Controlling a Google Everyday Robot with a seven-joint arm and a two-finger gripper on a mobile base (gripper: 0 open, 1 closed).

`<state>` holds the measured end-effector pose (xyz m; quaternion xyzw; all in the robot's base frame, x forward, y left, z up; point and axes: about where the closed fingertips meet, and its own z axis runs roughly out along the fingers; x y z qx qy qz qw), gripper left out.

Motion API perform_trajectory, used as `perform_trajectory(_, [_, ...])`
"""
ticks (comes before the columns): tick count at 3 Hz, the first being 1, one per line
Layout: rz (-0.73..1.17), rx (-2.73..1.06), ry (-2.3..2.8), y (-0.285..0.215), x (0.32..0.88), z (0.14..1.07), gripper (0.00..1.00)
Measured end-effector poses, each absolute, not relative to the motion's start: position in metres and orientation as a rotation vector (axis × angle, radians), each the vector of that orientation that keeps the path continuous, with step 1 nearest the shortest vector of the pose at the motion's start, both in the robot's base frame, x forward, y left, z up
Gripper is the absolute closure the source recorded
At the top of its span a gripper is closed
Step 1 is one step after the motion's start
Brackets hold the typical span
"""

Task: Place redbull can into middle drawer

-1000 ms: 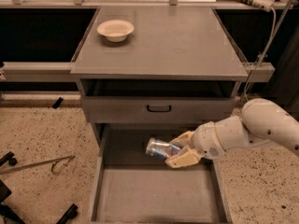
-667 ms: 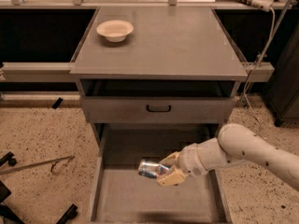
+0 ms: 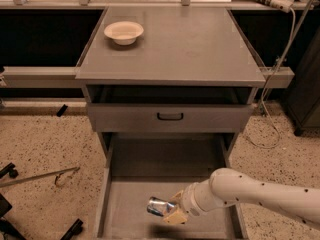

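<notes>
The tan fingers (image 3: 176, 217) of the two-finger gripper (image 3: 169, 210) are seen pinched on the small, slim, silver-and-blue metal redbull can (image 3: 157, 206) in the lower middle of the frame. The can is held on its side, with one round end turned toward the left edge. It is placed inside the wide grey metal middle drawer (image 3: 131, 194), which is pulled fully out at the bottom of the frame. The can is carried over the drawer's flat floor, and a dark shadow is cast just beneath it.

The gripper is joined to a white, rounded arm (image 3: 250, 191) that enters from the lower right corner. Above the open drawer, a closed grey drawer front (image 3: 125, 118) with a small black handle (image 3: 170, 116) is seen. Higher still, the flat grey cabinet top (image 3: 190, 44) is shown, with a cream round bowl (image 3: 123, 32) resting at its upper left. A speckled terrazzo floor (image 3: 45, 144) is visible on both sides, and a thin cable (image 3: 274, 91) hangs at the right.
</notes>
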<state>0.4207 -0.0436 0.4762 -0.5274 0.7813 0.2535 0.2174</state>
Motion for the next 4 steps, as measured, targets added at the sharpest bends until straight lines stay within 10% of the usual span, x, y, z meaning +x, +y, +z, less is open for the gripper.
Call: perform_trajectory(4, [0.567,-1.159,2.126,-0.049,0.493,0.439,1.0])
